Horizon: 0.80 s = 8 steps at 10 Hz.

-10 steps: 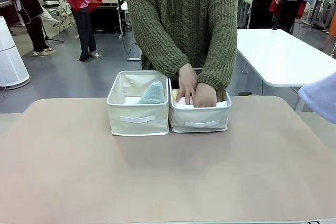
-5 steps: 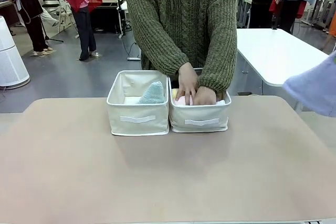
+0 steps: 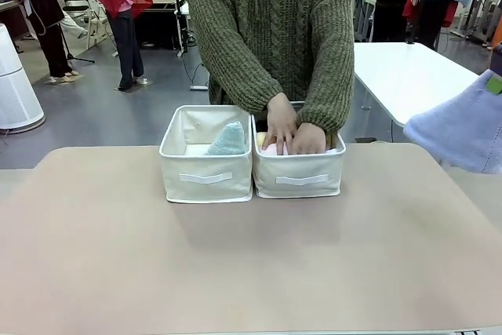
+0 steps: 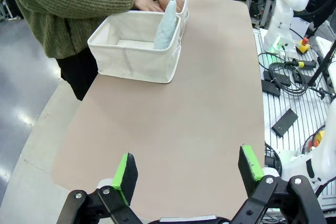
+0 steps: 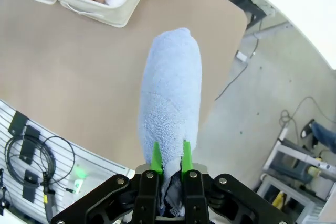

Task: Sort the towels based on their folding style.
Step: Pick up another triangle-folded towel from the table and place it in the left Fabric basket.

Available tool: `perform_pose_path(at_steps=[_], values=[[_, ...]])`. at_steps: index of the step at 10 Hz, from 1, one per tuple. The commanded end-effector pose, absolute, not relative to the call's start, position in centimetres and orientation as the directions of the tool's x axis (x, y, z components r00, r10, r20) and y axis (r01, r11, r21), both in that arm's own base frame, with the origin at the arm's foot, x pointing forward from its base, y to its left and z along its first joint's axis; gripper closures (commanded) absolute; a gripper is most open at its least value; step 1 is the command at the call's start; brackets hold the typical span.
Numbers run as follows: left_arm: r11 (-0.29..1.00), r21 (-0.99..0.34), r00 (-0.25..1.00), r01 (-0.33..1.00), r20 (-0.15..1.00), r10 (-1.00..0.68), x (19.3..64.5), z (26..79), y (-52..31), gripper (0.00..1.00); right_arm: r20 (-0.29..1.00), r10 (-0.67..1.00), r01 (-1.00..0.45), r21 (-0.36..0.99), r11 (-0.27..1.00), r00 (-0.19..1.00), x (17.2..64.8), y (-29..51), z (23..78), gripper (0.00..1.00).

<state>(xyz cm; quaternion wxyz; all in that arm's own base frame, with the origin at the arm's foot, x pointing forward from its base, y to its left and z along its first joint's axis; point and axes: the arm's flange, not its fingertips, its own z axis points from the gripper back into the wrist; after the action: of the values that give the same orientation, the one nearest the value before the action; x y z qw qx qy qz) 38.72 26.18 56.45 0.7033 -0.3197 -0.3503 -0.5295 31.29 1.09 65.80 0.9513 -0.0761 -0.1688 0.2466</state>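
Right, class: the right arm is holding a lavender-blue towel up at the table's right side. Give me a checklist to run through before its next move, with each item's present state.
1. Grip: right jaws shut on one end of the lavender-blue towel: ok.
2. Matching fold located: the teal cone towel stands in the left bin: ok.
3. Room in that bin beside the cone: ok.
4. Person's hands out of the left bin: ok, both are in the right bin.
5. Left jaws out of the way: ok, open above the table's left end.
6. Whether the held towel will stand upright once released: cannot tell.
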Motion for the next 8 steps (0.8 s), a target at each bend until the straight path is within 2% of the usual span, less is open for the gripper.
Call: perform_pose_path(at_steps=[1, 2, 4, 6, 7, 8], values=[[0.234, -0.072, 0.185, 0.970, 0.840, -0.509, 38.5, 56.5, 26.2, 0.00, 0.289, 0.487, -0.434, -0.229, 0.871, 0.824, 31.4, 0.8, 65.7, 0.85], [0.235, -0.079, 0.194, 0.969, 0.831, -0.521, 38.7, 56.5, 26.2, 0.00, 0.289, 0.487, -0.434, -0.229, 0.871, 0.824, 31.4, 0.8, 65.7, 0.85], [0.271, -0.113, 0.208, 0.956, 0.912, -0.353, 38.6, 58.7, 28.0, 0.00, 0.289, 0.487, -0.434, -0.229, 0.871, 0.824, 31.4, 0.8, 65.7, 0.85], [0.264, -0.137, 0.217, 0.955, 0.928, -0.303, 39.2, 58.7, 28.6, 0.00, 0.289, 0.487, -0.434, -0.229, 0.871, 0.824, 31.4, 0.8, 65.7, 0.85], [0.261, -0.097, 0.198, 0.961, 0.897, -0.395, 38.2, 58.0, 27.2, 0.00, 0.289, 0.487, -0.434, -0.229, 0.871, 0.824, 31.4, 0.8, 65.7, 0.85], [0.261, -0.097, 0.198, 0.961, 0.897, -0.395, 38.2, 58.0, 27.2, 0.00, 0.289, 0.487, -0.434, -0.229, 0.871, 0.824, 31.4, 0.8, 65.7, 0.85]])
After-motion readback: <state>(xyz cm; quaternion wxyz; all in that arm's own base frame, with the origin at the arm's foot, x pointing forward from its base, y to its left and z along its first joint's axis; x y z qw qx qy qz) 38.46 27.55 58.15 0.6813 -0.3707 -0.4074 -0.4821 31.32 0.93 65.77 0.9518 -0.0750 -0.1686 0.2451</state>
